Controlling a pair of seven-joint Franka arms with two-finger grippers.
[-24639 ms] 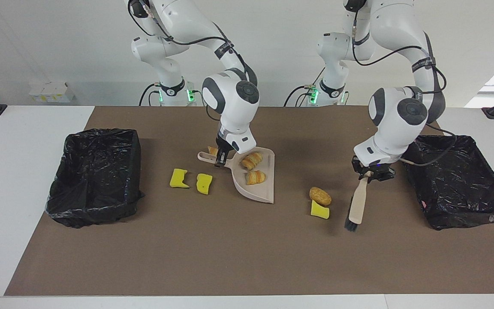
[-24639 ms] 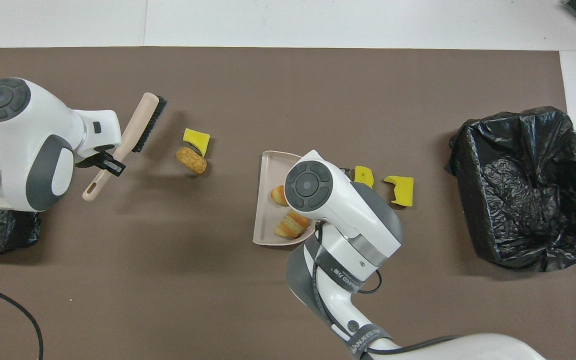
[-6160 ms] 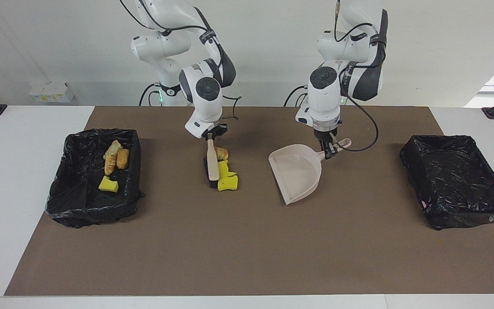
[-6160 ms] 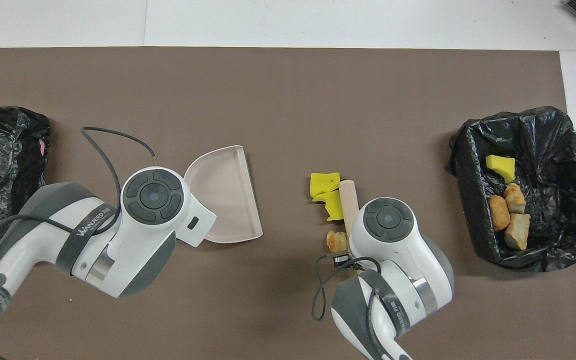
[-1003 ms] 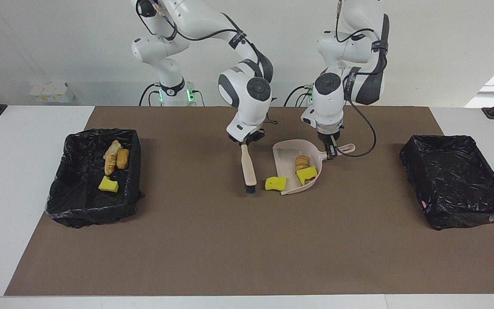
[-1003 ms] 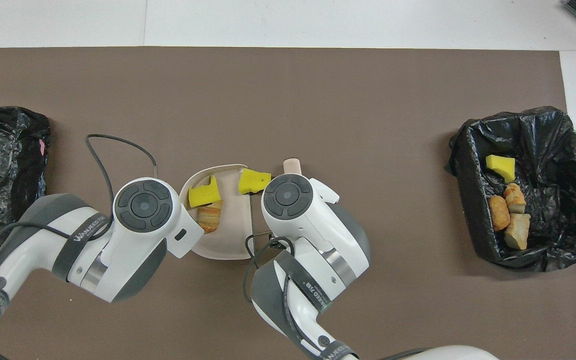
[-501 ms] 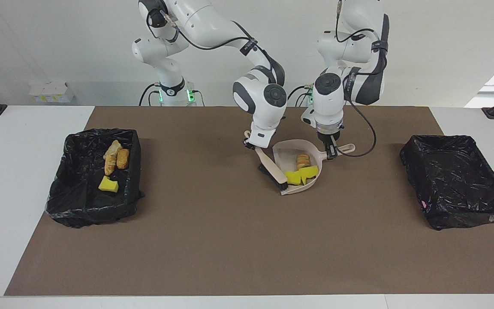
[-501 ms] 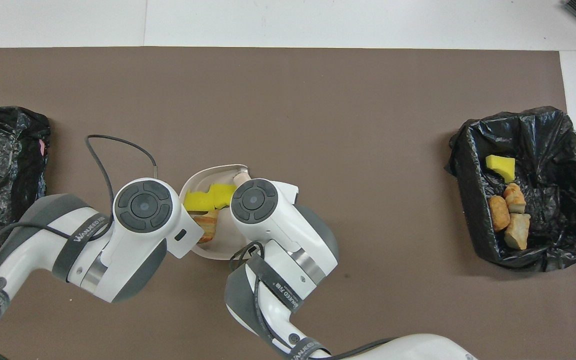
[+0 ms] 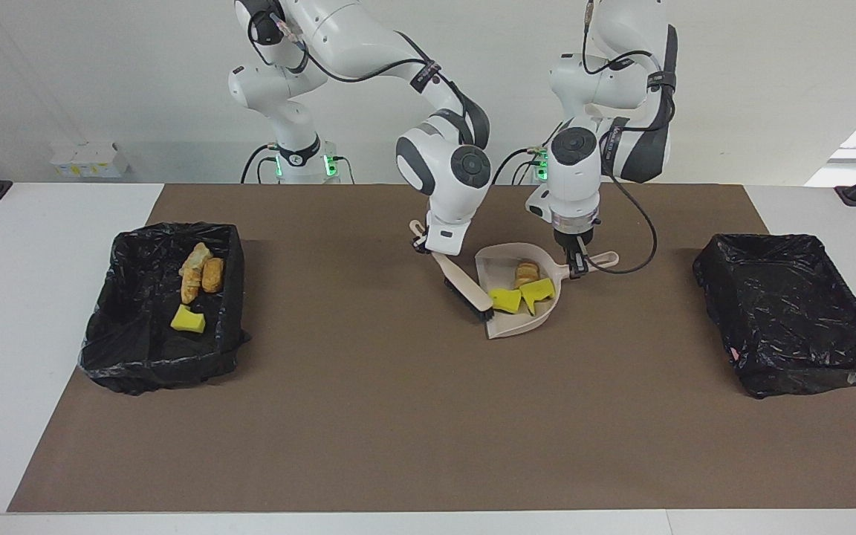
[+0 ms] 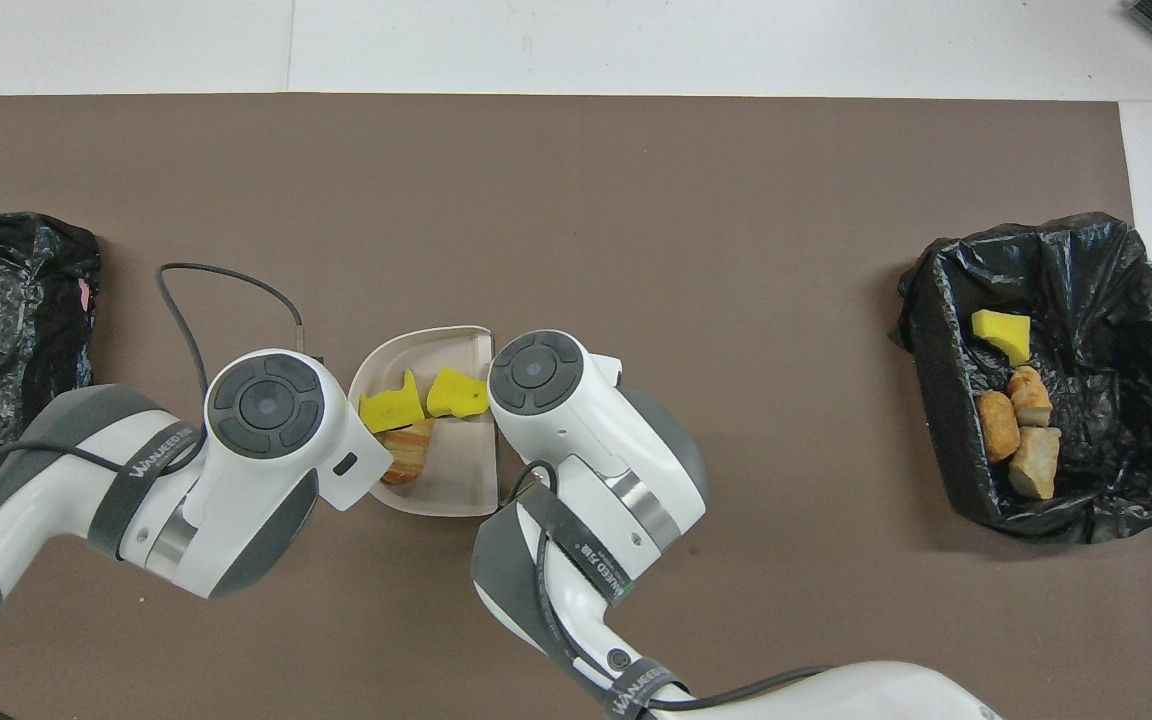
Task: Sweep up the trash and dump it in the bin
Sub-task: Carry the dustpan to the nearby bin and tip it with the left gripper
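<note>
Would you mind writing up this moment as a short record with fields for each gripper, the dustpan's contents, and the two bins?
left gripper: shut on the dustpan handle
right gripper: shut on the brush handle, bristles at the pan's open edge
dustpan contents: two yellow sponge pieces and one bread lump
loose trash on mat: none visible
bin at right arm's end: holds three bread lumps and one yellow piece
bin at left arm's end: no trash visible inside
</note>
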